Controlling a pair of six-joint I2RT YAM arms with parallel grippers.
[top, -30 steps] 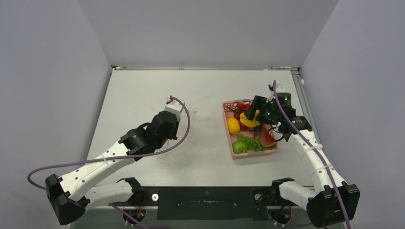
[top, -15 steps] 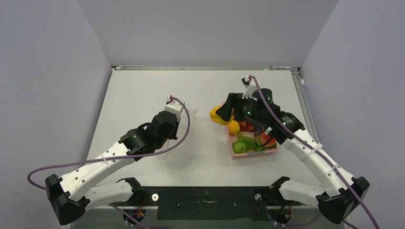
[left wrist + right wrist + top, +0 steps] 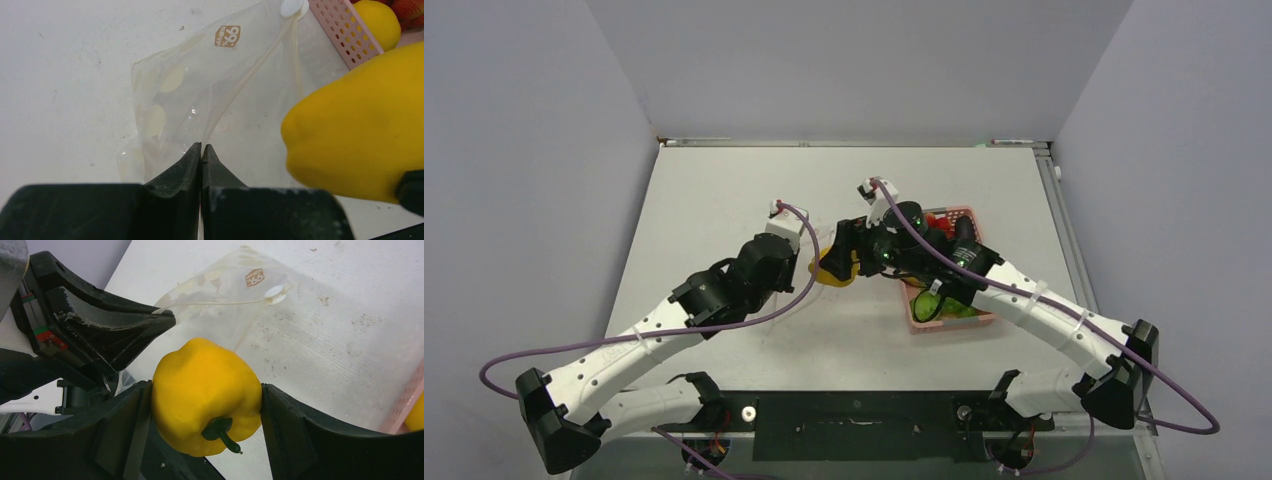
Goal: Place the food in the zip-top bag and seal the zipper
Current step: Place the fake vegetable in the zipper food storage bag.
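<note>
Pinching the near edge of the bag [image 3: 170, 95], the left gripper [image 3: 201, 150] has its jaws pressed together on the plastic, right where the zipper [image 3: 245, 80] reaches them. Just beside it, the right gripper [image 3: 206, 410] holds a yellow pepper [image 3: 200, 375] across its sides, jaws spread to the pepper's width and the green stem turned toward the wrist camera. The pepper hangs above the table [image 3: 60, 75], outside the bag and close to its mouth edge. Beyond the fingertips the clear, dotted bag fans away across the table, and the zipper runs to a white slider [image 3: 294, 7] at the far corner, just beside the pink basket [image 3: 340, 27]. Farther on, the rest of the food lies in the basket: a lemon [image 3: 380, 20], grapes [image 3: 934, 303] at its near end and red pieces [image 3: 939, 215] at its far end.
</note>
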